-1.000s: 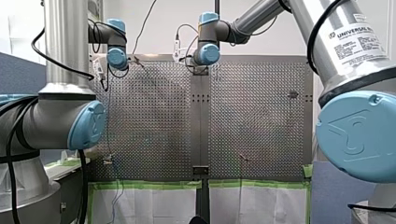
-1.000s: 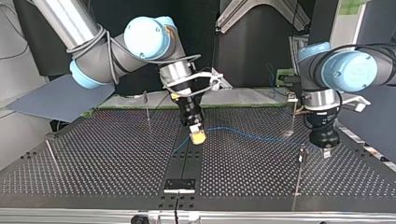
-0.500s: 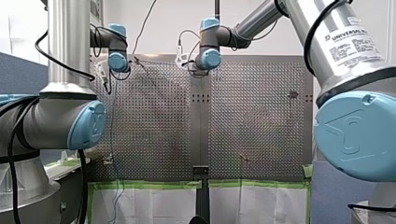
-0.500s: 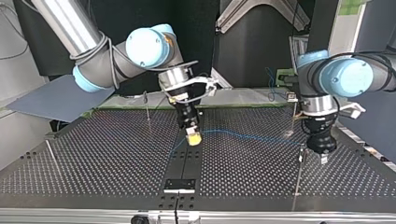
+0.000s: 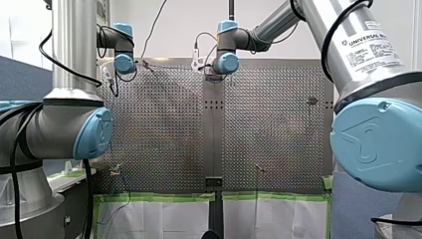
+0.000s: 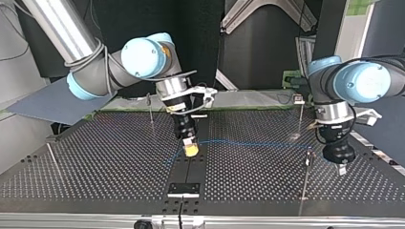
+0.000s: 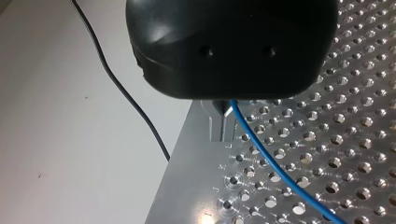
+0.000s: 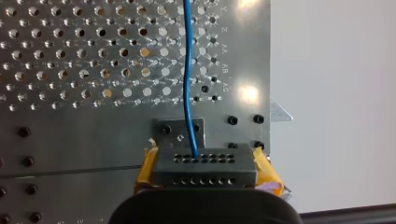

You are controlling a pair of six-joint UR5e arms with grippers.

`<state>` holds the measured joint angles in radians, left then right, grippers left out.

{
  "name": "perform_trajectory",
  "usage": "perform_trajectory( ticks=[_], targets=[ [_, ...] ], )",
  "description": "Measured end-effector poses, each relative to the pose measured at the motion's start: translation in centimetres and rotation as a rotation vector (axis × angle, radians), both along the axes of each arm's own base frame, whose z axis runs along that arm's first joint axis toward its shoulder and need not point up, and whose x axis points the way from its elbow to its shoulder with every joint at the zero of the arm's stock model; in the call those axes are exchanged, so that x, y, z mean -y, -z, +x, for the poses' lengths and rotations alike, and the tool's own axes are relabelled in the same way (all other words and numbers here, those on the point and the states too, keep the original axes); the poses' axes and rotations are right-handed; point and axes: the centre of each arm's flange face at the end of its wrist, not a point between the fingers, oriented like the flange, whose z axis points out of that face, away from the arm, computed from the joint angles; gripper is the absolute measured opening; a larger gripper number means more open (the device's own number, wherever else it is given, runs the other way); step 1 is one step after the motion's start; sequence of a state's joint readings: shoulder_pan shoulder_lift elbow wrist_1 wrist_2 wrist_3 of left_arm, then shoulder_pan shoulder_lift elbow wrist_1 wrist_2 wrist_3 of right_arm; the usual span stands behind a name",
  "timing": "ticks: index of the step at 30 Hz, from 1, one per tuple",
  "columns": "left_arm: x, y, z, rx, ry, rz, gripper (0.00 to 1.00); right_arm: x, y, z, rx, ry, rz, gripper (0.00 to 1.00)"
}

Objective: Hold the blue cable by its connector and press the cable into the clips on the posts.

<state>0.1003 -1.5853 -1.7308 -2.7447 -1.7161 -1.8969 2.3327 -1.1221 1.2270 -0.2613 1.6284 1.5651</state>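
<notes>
Slack is taken out of the blue cable (image 6: 248,142), which is drawn straighter above the surface (image 6: 95,162) than a second ago; clipping is judged close. Its connector (image 8: 205,163) is clamped between the right pincer's (image 6: 190,150) yellow pads (image 8: 145,170), well apart from the post (image 6: 305,181). The left pincer (image 6: 342,168), closed on the cable, is held pointing down just beside that post.

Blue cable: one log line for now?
right jaws: shut on connector | left jaws: shut on blue cable | cable: stretched between

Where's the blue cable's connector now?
The connector sits between my right gripper's yellow pads, over the table's centre strip in the top view; the blue cable runs from it toward that view's right.
</notes>
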Motion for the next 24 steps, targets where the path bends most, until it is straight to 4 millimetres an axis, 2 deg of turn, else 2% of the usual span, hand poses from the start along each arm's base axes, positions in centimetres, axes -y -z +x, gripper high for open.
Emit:
perform_trajectory(
  ticks=[7,18,24],
  targets=[
    [-0.1,1.2,0.9,-0.018,0.012,0.006,0.00,0.5,0.0,-0.2,0.000,-0.001,-0.005,0.00],
    [-0.7,0.7,1.6,0.030,0.025,-0.021,0.00,2.0,0.5,0.3,0.002,-0.005,-0.005,0.00],
    [-0.9,1.3,2.7,0.024,0.040,-0.032,0.00,2.8,0.5,1.1,0.008,-0.011,-0.007,0.00]
  ],
)
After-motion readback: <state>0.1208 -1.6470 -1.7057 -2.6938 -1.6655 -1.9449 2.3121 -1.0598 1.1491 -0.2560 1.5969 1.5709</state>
